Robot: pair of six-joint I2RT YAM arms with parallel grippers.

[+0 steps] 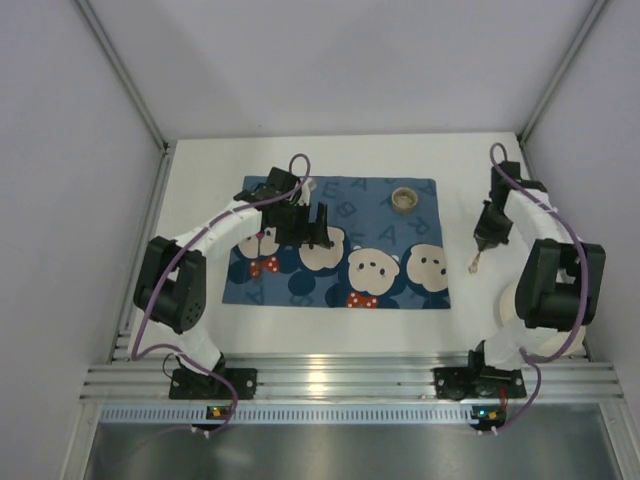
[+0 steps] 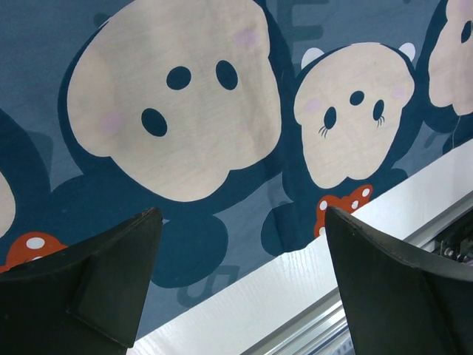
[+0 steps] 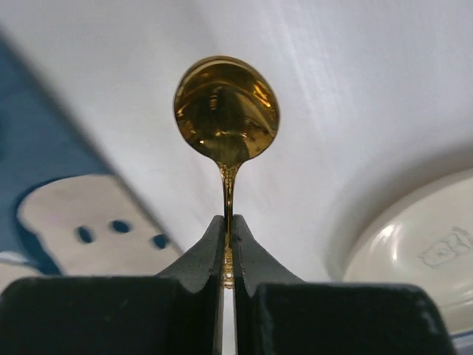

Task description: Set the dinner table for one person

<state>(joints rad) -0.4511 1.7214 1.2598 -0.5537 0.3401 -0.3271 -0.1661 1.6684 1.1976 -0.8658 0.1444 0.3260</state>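
The white dinner table (image 1: 462,165) carries a blue cartoon-print placemat (image 1: 345,255). My left gripper (image 1: 318,232) hovers open and empty over the placemat's left half. In the left wrist view its fingers (image 2: 111,274) stand wide apart above the placemat (image 2: 185,111) and the table's near strip (image 2: 244,303). My right gripper (image 1: 483,243) is shut on the handle of a gold spoon (image 1: 476,264), right of the placemat. In the right wrist view the gripper (image 3: 228,222) pinches the spoon (image 3: 225,111), held above the table with its bowl pointing away.
A small round cup (image 1: 405,199) stands on the placemat's far right part. A white plate (image 1: 508,300) lies at the near right, partly under my right arm; it also shows in the right wrist view (image 3: 414,244). Grey walls enclose the table.
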